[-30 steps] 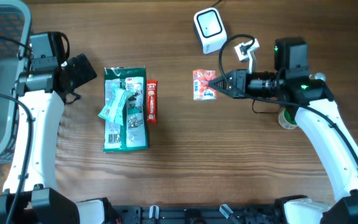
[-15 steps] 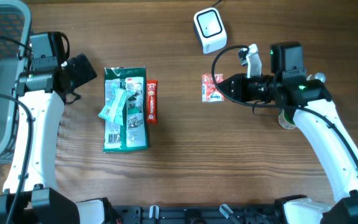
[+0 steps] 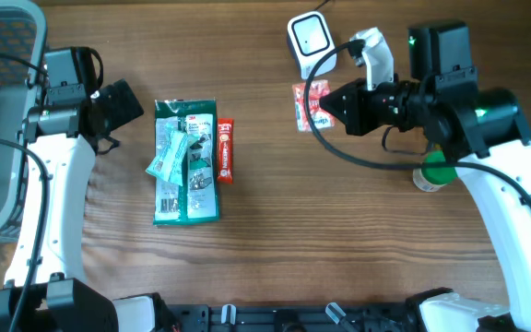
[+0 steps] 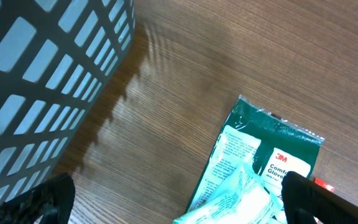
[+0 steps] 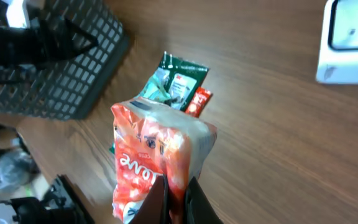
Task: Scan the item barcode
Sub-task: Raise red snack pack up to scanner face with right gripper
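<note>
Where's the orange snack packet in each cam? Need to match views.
Overhead: orange snack packet upper centre-right, at the right gripper tip, just below the white scanner.
Left wrist: not in it.
Right wrist: lower centre, gripped from below.
Shared landmark: green 3M glove pack, in all three.

Bright even light, soft shadows, right wrist blurred

- The left black two-finger tool [image 3: 125,103] is held wide open and pointed rightward from its white-and-black left arm [image 3: 58,184].
- The right black two-finger tool [image 3: 332,104] is clamped shut and pointed leftward, its white-and-black right arm [image 3: 501,194] being raised.
</note>
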Controlling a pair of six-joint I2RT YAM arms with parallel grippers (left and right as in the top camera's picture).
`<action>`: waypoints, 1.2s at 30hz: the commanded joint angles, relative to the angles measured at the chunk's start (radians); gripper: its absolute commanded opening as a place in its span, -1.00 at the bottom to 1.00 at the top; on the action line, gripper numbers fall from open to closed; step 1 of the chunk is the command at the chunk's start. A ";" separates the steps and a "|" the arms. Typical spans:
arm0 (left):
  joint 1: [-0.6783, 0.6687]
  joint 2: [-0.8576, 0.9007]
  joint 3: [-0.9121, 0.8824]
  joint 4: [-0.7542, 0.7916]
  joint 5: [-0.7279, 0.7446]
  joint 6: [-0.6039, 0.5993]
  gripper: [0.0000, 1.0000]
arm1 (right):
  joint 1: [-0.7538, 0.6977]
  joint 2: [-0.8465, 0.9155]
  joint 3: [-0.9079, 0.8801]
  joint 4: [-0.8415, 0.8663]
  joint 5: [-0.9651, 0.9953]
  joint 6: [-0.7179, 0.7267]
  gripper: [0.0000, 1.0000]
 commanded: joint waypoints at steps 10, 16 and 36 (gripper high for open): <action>0.006 -0.002 0.006 0.002 -0.002 -0.012 1.00 | 0.168 0.033 0.138 0.055 0.536 -0.354 -0.91; 0.006 -0.002 0.006 0.003 -0.002 -0.012 1.00 | 0.177 0.170 0.138 0.188 0.706 -0.399 -0.91; 0.006 -0.002 0.006 0.002 -0.002 -0.012 1.00 | 0.175 0.675 0.137 0.787 1.102 -0.708 -0.91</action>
